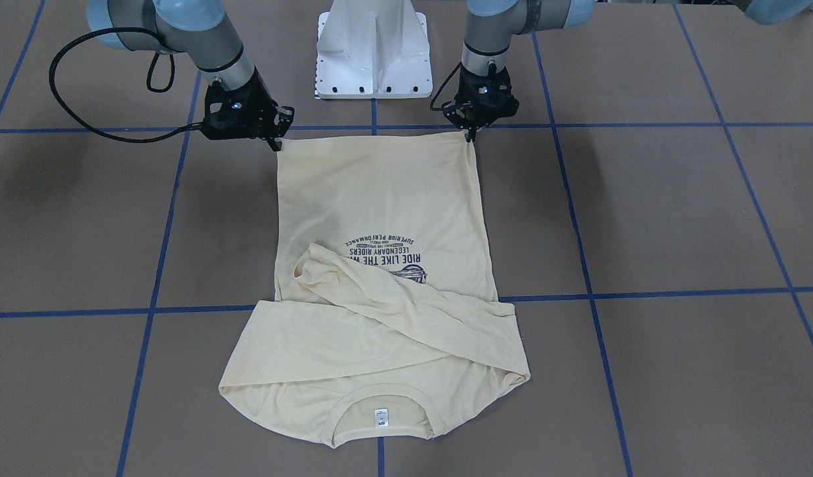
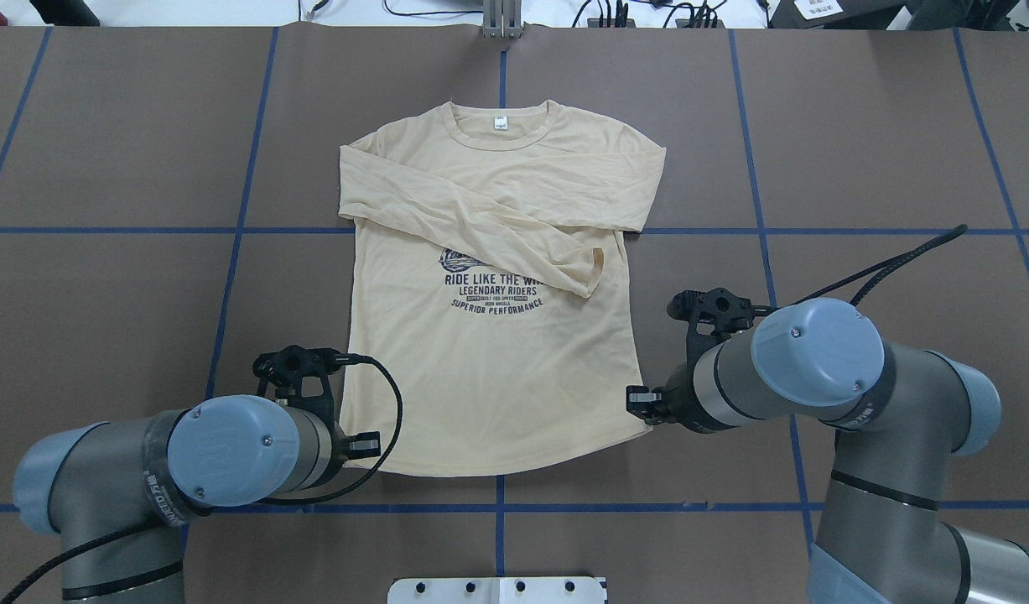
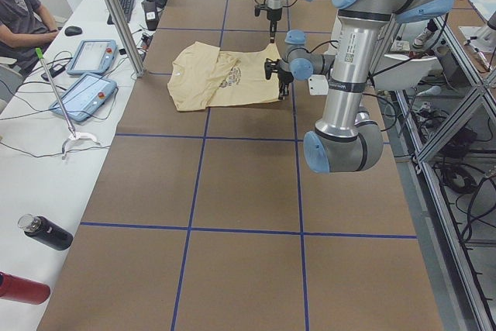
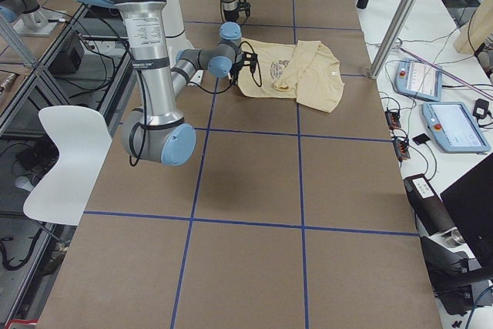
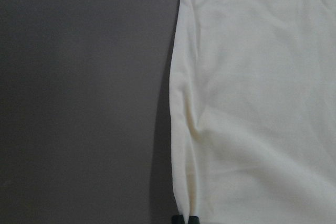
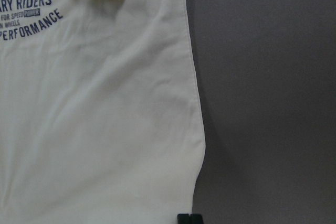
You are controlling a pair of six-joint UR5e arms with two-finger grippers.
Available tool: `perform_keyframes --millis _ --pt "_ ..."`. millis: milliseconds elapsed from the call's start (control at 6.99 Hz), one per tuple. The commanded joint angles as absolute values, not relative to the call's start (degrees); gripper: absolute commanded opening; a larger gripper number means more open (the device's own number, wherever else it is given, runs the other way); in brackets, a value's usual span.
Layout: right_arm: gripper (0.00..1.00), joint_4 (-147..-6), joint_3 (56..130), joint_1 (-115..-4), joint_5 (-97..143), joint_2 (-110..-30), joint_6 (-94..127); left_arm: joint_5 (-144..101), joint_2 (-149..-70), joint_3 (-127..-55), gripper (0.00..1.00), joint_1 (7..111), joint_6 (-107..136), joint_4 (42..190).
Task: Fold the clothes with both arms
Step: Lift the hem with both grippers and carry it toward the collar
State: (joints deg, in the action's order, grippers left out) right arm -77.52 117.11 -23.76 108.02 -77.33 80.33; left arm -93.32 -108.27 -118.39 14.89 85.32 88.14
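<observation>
Fig.: T-shirt [image 2: 489, 369] lies mid-table [image 2: 103, 335], near hem lifted, print up, sleeves crossed over chest, collar at far side from robot. L gripper [image 1: 472, 136] and R gripper [image 1: 275, 142] each appear pinched closed on a near hem corner (thin edge only). Fabric prob. light, limp, saggy; hold corners.

Grey arms [image 2: 111, 457] (light blue caps [image 2: 816, 352]), black cables [image 2: 399, 408]
</observation>
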Motion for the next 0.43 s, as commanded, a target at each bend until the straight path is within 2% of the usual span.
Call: perform_keyframes --millis 0,286 --pt "0.00 -77.52 122.75 -23.82 109.68 -83.11 80.33 -93.43 -108.37 -123.64 0.00 14.51 85.17 79.94" --pt "0.00 -77.43 127.42 -23.82 116.33 -86.91 80.51 -98.32 -110.46 -126.47 0.00 9.87 84.99 74.12"
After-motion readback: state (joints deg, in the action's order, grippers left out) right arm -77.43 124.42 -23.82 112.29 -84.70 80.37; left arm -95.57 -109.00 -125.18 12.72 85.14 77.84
